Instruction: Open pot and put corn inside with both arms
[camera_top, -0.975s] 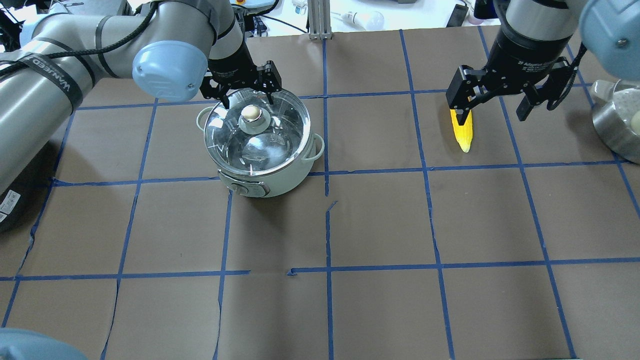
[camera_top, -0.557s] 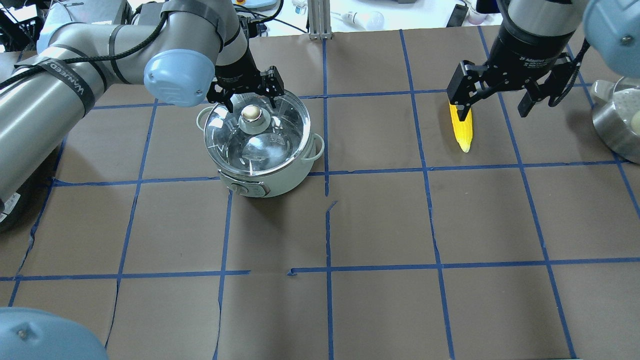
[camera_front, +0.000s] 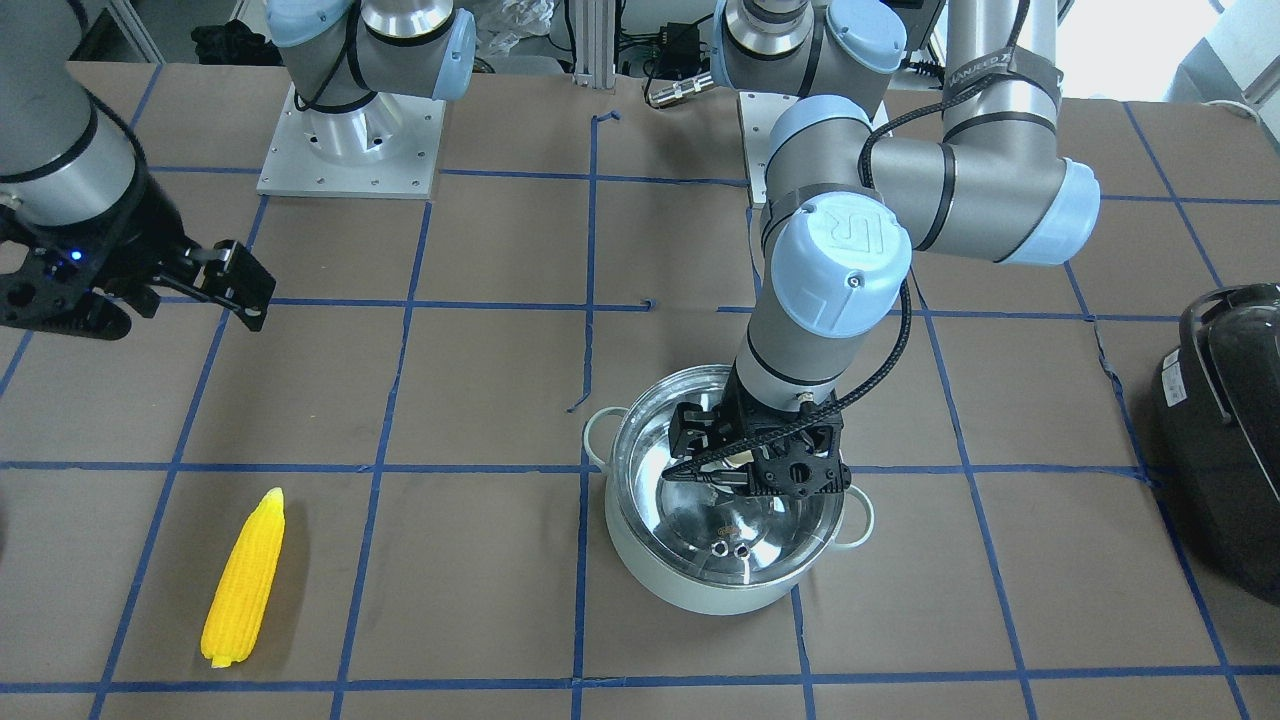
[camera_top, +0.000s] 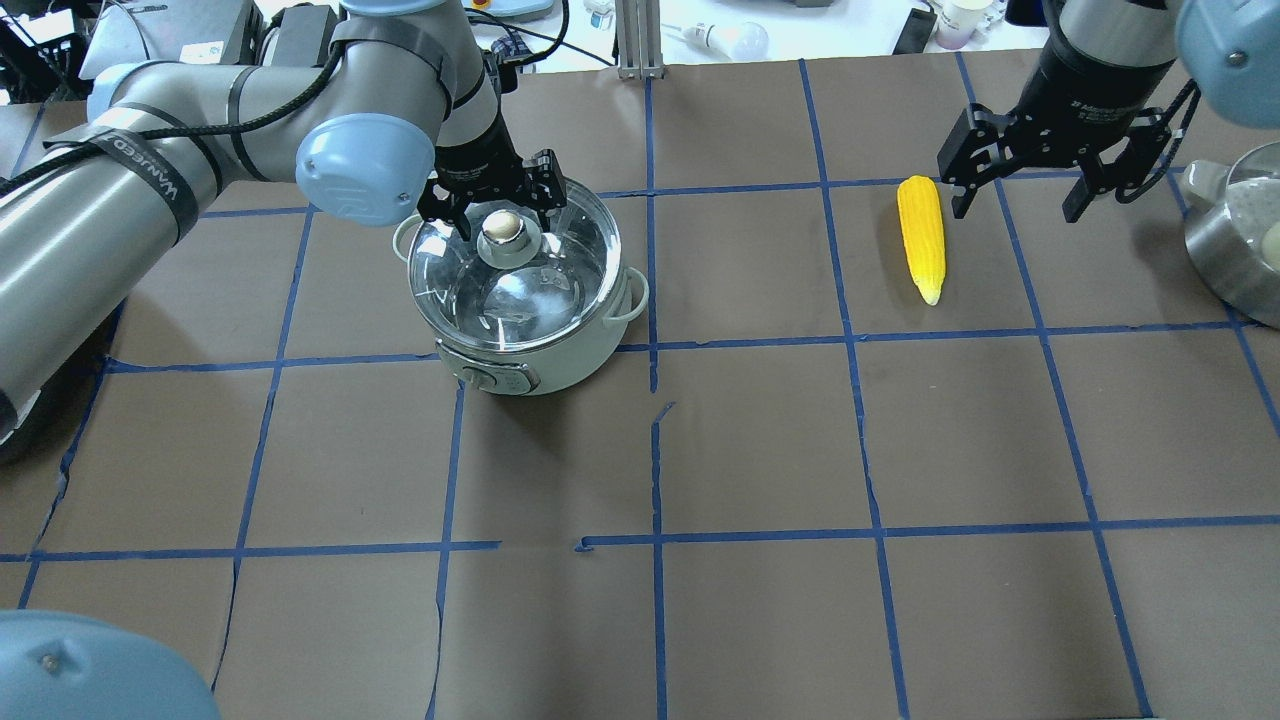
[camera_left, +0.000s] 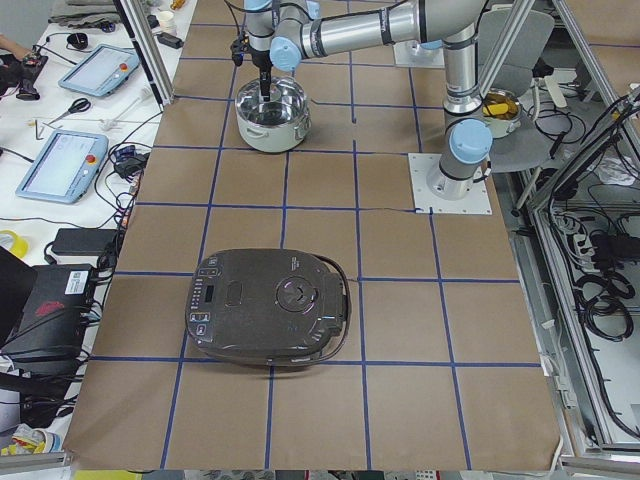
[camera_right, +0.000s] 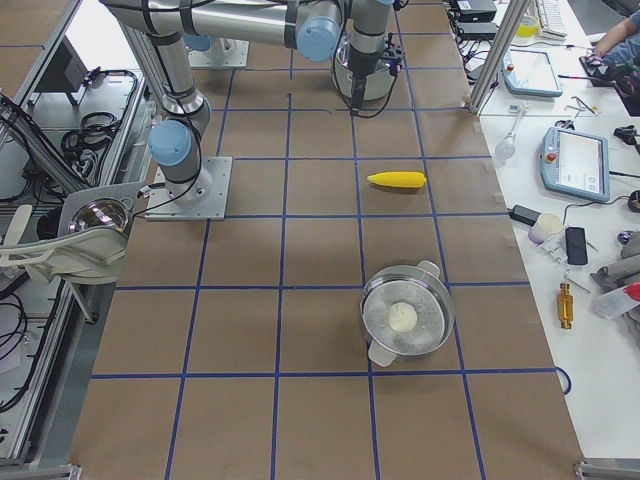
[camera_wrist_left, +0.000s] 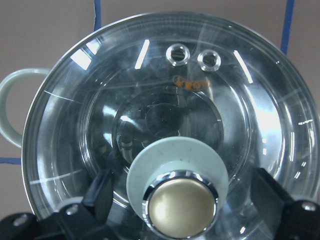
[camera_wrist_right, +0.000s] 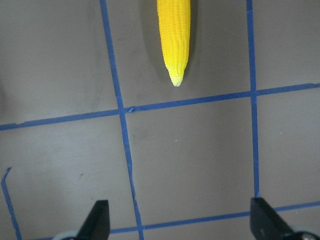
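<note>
Taped table (camera_top: 760, 440); left arm (camera_top: 255, 100) strap (camera_top: 150, 172), perhaps "WANEED".

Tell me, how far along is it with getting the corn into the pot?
Nothing is finished yet. The lid is on the pot. The left gripper sits open around the knob, not gripping. The corn lies on the table, the right gripper open near it. Left: lift lid, grab corn, drop it in.
</note>
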